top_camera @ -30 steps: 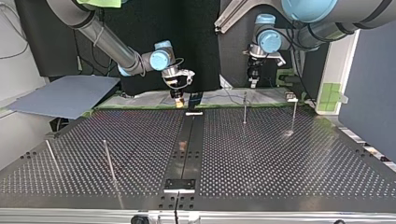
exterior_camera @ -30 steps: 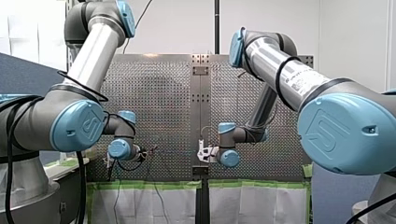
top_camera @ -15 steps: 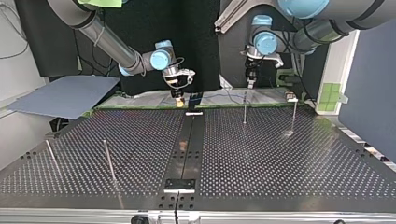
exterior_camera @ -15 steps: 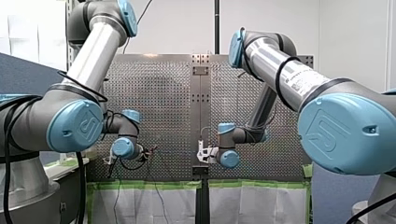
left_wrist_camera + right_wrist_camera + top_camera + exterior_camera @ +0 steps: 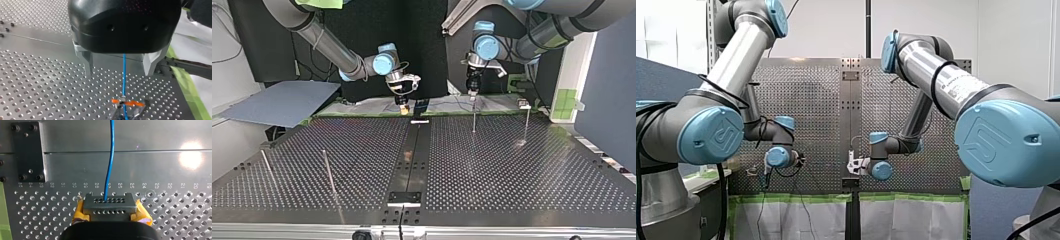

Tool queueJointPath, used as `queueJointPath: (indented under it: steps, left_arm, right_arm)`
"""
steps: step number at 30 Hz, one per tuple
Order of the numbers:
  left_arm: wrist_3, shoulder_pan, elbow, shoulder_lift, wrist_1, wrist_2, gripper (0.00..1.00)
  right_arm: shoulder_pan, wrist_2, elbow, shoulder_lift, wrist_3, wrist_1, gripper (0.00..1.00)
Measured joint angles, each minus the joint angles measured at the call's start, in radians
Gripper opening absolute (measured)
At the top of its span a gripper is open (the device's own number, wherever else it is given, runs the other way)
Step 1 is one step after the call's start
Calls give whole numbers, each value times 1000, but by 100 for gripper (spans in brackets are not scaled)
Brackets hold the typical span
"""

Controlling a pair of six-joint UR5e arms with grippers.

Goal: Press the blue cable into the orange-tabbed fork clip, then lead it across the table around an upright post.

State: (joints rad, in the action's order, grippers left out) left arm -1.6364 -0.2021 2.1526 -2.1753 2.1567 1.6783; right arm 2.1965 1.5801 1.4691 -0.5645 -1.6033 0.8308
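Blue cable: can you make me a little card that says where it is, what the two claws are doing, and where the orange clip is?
left claw: open, hanging over the table
right claw: yellow pads, shut on a grey block that the blue cable runs out of
blue cable: runs between the left claw's fingers without being gripped, then on to the clip
orange-tabbed clip: on the table ahead of the left claw, with the cable passing between its tabs
upright posts: four thin ones show in the top view
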Motion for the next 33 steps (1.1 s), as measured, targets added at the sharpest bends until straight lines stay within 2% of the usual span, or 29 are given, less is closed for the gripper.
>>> queueJointPath:
  steps: [7, 13, 17, 23, 33]
  left_arm:
    - [-28, -27, -26, -6, -2, 22, 100]
    - [-50, -58, -80, -48, 2, 30, 100]
    - [-53, -71, -116, -87, 5, 54, 100]
    - [-53, -77, -153, -109, 26, 83, 100]
    - [-53, -79, -189, -113, 44, 92, 100]
  right_arm:
    - [-1, -2, 0, 1, 0, 0, 0]
    - [-1, -4, 0, 2, 0, -2, 0]
    - [-1, -5, 0, 3, 0, -7, 0]
    - [-1, -5, 0, 3, 0, -8, 0]
    - [-2, -4, 0, 4, 0, -5, 0]
